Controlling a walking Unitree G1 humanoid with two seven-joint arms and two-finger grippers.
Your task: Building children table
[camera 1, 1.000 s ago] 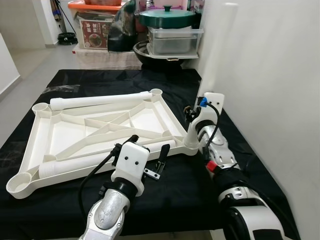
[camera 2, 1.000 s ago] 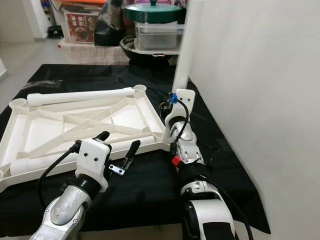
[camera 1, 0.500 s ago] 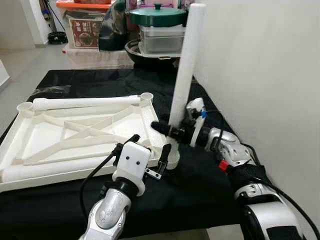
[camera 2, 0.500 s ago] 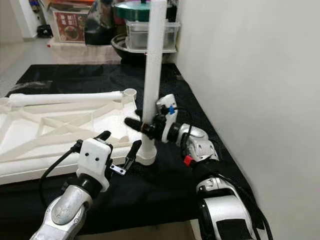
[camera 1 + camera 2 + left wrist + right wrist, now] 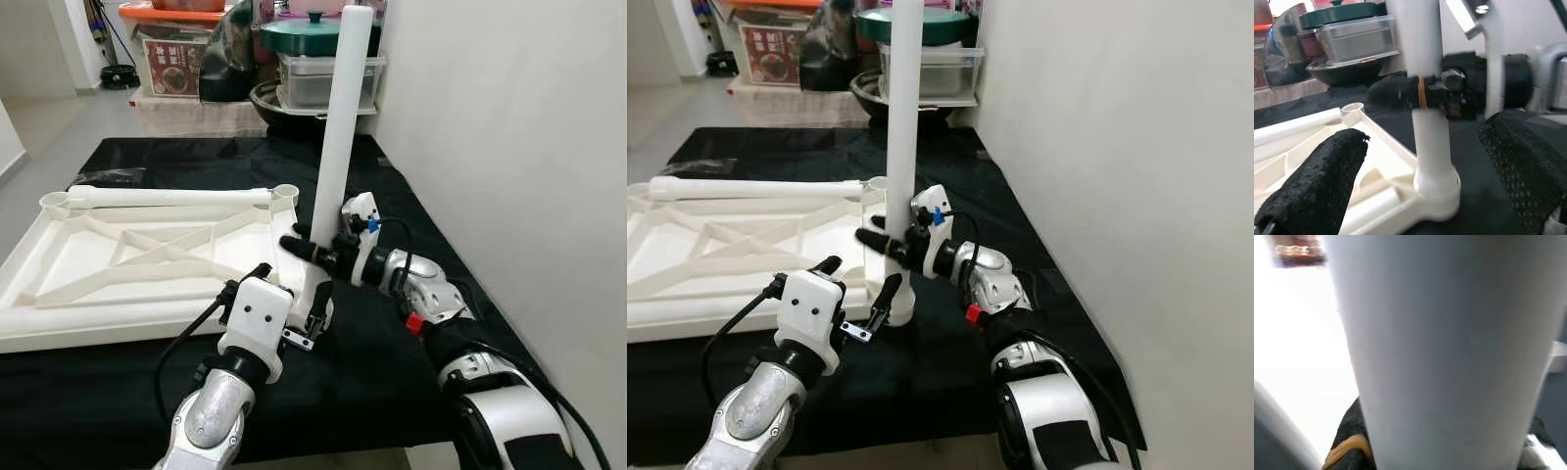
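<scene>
A white table top (image 5: pixel 147 264) lies upside down on the black cloth, its ribs facing up. One white leg (image 5: pixel 338 117) stands upright in the near right corner socket (image 5: pixel 318 294). My right gripper (image 5: pixel 312 247) reaches in level from the right and is shut on the leg just above the socket; up close the leg (image 5: pixel 1449 347) hides most of one black finger (image 5: pixel 1349 443). My left gripper (image 5: pixel 289 294) hovers open just in front of that corner, and its fingers (image 5: pixel 1317 186) sit either side of the socket (image 5: pixel 1437 196) without touching it. A second leg (image 5: pixel 167 197) lies along the top's far edge.
A white wall (image 5: pixel 509 147) runs close along the right side. The black-covered table (image 5: pixel 392 392) ends just in front of me. Behind it stand a green-lidded pot (image 5: pixel 313 29), a clear container (image 5: pixel 328 78) and boxes (image 5: pixel 176 64).
The view has shifted. My right wrist has turned from pointing forward to pointing left at the upright leg. The leg and its corner now stand closer to my left gripper, which holds its pose.
</scene>
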